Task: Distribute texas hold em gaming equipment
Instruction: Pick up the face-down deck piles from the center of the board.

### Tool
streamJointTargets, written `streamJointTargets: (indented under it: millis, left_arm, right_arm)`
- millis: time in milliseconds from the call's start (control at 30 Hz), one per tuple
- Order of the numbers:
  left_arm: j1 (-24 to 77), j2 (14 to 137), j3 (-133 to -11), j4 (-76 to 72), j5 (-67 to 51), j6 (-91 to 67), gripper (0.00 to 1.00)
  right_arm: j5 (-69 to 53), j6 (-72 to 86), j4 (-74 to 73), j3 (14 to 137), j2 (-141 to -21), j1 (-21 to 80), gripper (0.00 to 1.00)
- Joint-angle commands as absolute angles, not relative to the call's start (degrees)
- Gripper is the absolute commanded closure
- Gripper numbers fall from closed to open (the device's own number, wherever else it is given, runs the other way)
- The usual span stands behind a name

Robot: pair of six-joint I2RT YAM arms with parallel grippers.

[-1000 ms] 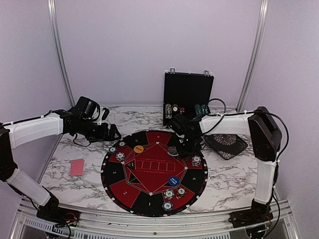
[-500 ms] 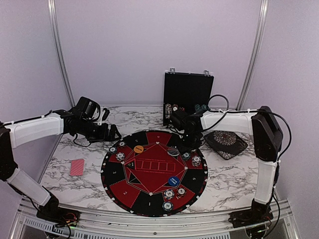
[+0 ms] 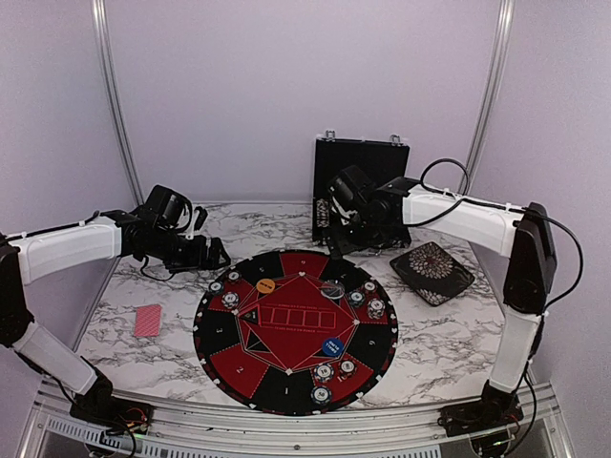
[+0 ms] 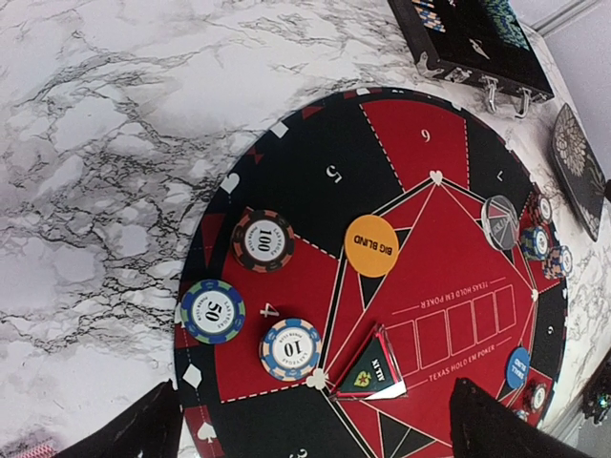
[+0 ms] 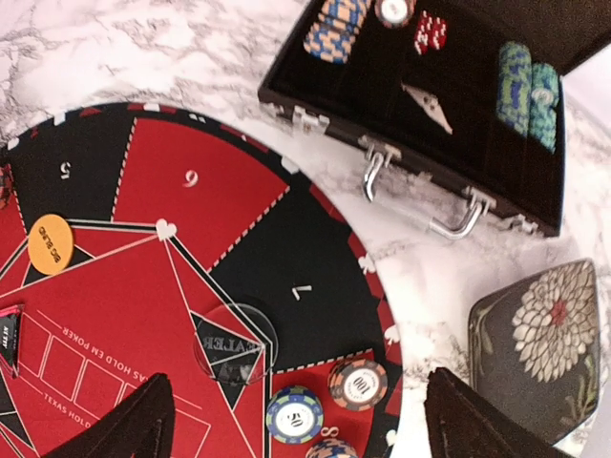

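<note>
1. Poker chips [image 5: 358,384] lay beside the figure 8 on the mat [image 5: 200,191], lower centre of my right wrist view. More stood stacked in the case [image 5: 477,162] at the top.
2. My right gripper [image 5: 298,382] hung wide and empty above them. My left gripper [image 4: 320,412] was also wide and empty.
3. I judged the next pick needed a straight drop onto one stack [image 5: 525,81], with my fingers clear of its neighbours.
4. Marbled table [image 3: 449,334], pale lilac walls [image 3: 239,86].

A white marble-patterned table [image 3: 449,343] stands inside plain lilac walls [image 3: 286,86]. Slim metal posts [image 3: 111,95] rise from its far corners under soft, even light.
</note>
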State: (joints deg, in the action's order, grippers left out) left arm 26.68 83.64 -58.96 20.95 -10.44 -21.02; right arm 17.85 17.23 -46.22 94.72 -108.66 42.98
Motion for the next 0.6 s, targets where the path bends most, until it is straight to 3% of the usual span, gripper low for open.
streamJointTargets:
  millis: [0, 67, 567]
  left_arm:
    - [26.5, 81.8, -58.3, 23.0, -6.9, -22.8, 0.01]
    - [26.5, 81.2, -58.3, 24.7, -5.5, -23.4, 0.01]
    - [26.1, 72.9, -54.7, 35.5, 9.6, -30.3, 0.01]
  right_arm:
    - [19.1, 14.2, -40.1, 98.2, -105.6, 42.5, 0.06]
    - [18.8, 13.3, -36.9, 97.8, -104.5, 42.5, 0.02]
    - [20.0, 10.8, -16.7, 84.6, -92.6, 41.9, 0.02]
